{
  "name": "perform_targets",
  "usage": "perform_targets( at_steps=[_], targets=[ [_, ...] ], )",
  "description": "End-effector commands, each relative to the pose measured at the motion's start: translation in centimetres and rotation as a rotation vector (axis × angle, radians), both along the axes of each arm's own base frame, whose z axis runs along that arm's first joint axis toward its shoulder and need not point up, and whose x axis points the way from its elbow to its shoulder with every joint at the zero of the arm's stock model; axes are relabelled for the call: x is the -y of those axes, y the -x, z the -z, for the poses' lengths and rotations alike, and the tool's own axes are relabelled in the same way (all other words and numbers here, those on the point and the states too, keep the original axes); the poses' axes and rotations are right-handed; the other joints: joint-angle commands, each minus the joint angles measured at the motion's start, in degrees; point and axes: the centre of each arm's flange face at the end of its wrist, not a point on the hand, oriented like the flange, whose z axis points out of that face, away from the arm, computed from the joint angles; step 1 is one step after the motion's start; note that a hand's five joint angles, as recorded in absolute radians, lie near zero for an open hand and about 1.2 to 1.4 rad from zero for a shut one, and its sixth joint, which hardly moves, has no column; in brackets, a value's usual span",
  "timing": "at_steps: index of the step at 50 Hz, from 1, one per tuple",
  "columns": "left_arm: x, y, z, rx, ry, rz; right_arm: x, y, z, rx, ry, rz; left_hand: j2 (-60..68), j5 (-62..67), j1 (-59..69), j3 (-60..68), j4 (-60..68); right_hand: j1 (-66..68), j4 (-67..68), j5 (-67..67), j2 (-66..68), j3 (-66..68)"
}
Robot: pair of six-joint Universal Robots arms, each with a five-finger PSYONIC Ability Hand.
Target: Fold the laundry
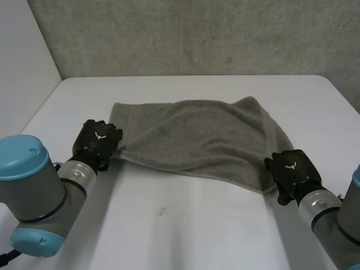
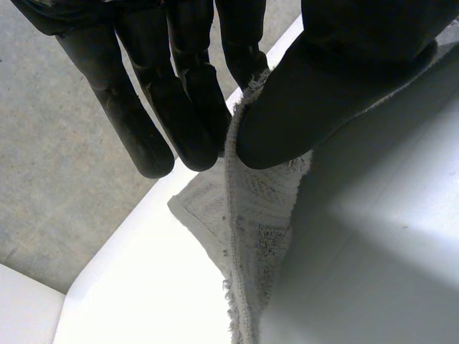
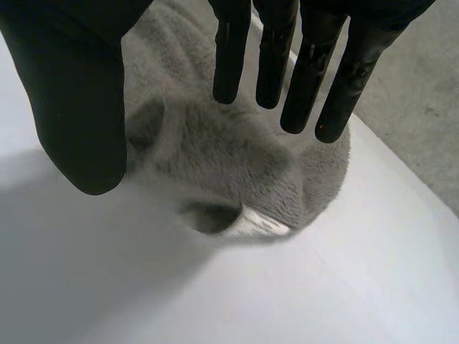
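The grey towel point(image 1: 197, 135) lies mid-frame on the white table point(image 1: 169, 225), seemingly doubled once and still rumpled. At centre left, the left hand point(image 1: 98, 140) pinches its edge between thumb and fingers. At lower right, the right hand point(image 1: 291, 169) hovers at its corner, fingers straight, holding nothing. Further folds look to be left.

White table point(image 1: 185, 225) carrying one grey towel point(image 1: 208, 135)

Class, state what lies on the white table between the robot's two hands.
In the head view, the grey terry towel spans from the left hand to the right hand.
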Motion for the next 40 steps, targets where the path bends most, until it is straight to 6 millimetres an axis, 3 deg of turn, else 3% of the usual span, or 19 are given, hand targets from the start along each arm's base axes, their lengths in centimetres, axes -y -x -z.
perform_targets(
  at_steps=[1, 16, 34, 40],
  targets=[
    [-0.2, -0.1, 0.2, 0.003, -0.008, 0.0, -0.1, -0.8, -0.6, 0.08, -0.048, 0.007, 10.2, 10.7, 12.2, 10.1, 10.0, 8.4, 4.3, 4.6, 5.5, 4.2],
    [0.6, -1.0, 0.2, 0.002, -0.008, -0.031, 1.6, -0.5, 0.6, 0.022, -0.055, 0.062, 10.2, 10.7, 12.2, 10.1, 10.0, 9.0, 4.8, 5.1, 6.0, 4.7],
    [1.0, -1.4, 0.1, 0.001, -0.005, -0.046, 0.0, -0.1, 1.2, -0.018, -0.096, 0.046, 10.2, 10.7, 12.2, 10.1, 10.0, 7.6, 3.5, 3.8, 4.6, 3.4],
    [1.3, -1.7, -0.1, -0.001, 0.001, -0.055, -0.6, 0.2, 0.4, -0.071, -0.084, 0.025, 10.2, 10.7, 12.2, 10.1, 10.0, 2.4, -1.8, -1.4, -0.6, -1.8]
  ],
)
